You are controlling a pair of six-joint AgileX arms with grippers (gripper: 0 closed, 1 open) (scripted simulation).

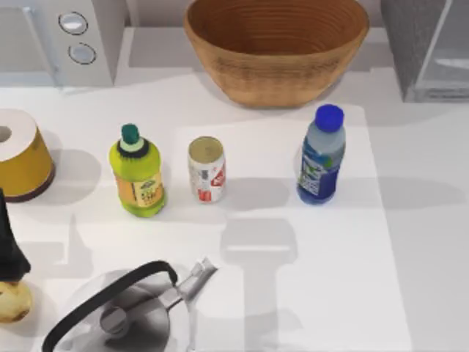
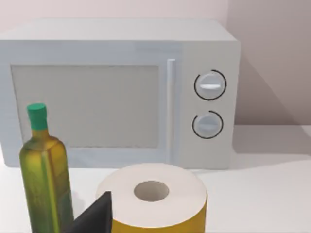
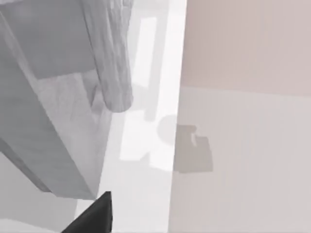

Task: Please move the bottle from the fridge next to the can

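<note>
Yellow-sided paper roll sits right in front of the left gripper, with the microwave beyond it. The right gripper hangs beside the fridge wall. Whether either set of jaws is apart or together I cannot tell. Well away from both, the bottle stands upright on the tabletop, out of the fridge yet apart from the can. The risk, I judge, is that a high, hurried grasp tips it, or that a careless slide knocks the can into the yellow-green bottle just past it.
</note>
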